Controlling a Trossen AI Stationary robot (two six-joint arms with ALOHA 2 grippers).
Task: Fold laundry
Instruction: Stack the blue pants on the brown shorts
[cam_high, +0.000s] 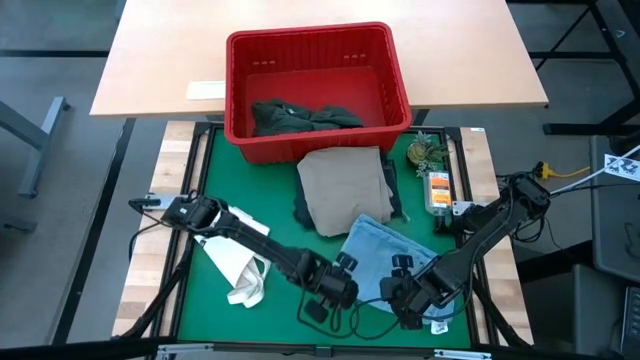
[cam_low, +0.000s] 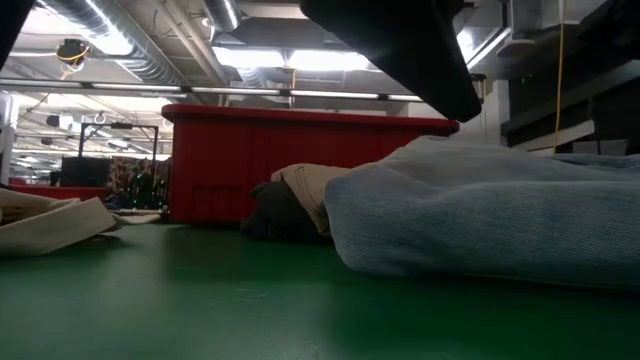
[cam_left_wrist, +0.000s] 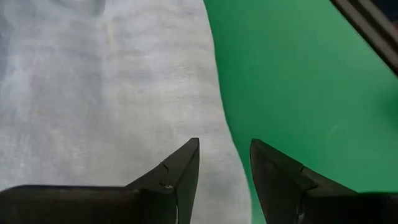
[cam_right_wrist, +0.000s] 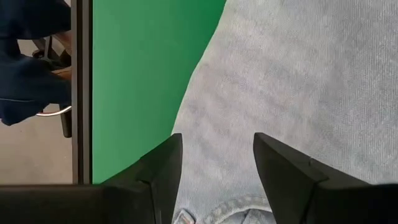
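A: What surrounds the work surface?

B: A green mat (cam_high: 210, 190) lies in a black frame on a light wooden bench. Beyond it stands a pale wooden table (cam_high: 180, 50) on a grey floor (cam_high: 50, 60).

A: And the room in the level view?

B: An open ceiling with silver ducts (cam_low: 110, 30) and bright strip lights (cam_low: 290, 60). Dark shelving (cam_low: 570, 110) rises on one side, and cluttered equipment sits far off, too small to make out.

A: Any windows?

B: I cannot tell.
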